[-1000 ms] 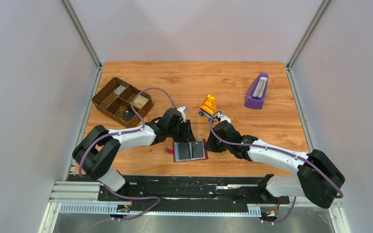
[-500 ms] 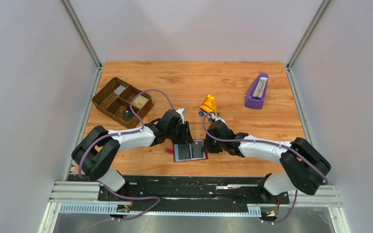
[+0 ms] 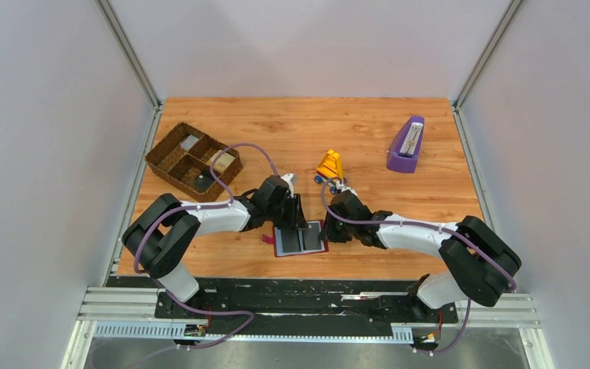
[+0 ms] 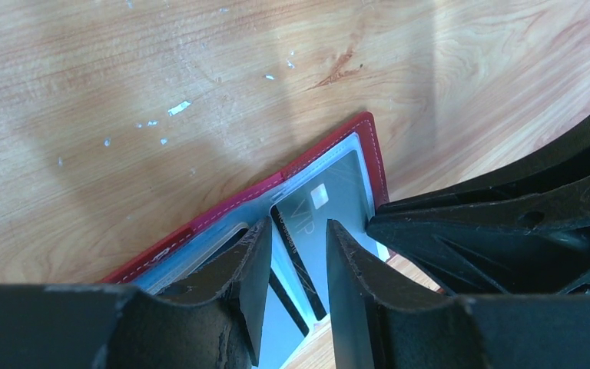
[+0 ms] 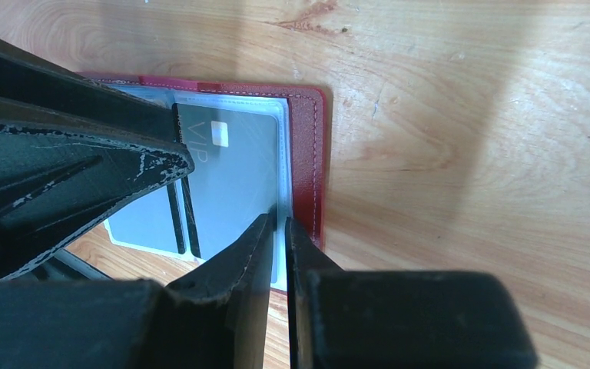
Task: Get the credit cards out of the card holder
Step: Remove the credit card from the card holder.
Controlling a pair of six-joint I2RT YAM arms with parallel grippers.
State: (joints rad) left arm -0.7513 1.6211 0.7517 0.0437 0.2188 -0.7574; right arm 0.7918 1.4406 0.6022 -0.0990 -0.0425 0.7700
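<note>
Two likely slick, stiff credit cards [image 5: 234, 177] in limp card holder [image 3: 299, 240] sleeves: pinch an exposed edge; left claw [image 4: 298, 224] parted, empty; right claw [image 5: 276, 223] nearly closed, hold unclear.

Setting: robotics laboratory test cell. Evidence: plain grey panel walls [image 3: 307, 46] on three sides, aluminium frame posts [image 3: 128, 54], wood-grain tabletop [image 3: 276, 127], left arm [image 3: 215, 217] and right arm [image 3: 419, 231] mounted at a slotted metal rail [image 3: 115, 306].
</note>
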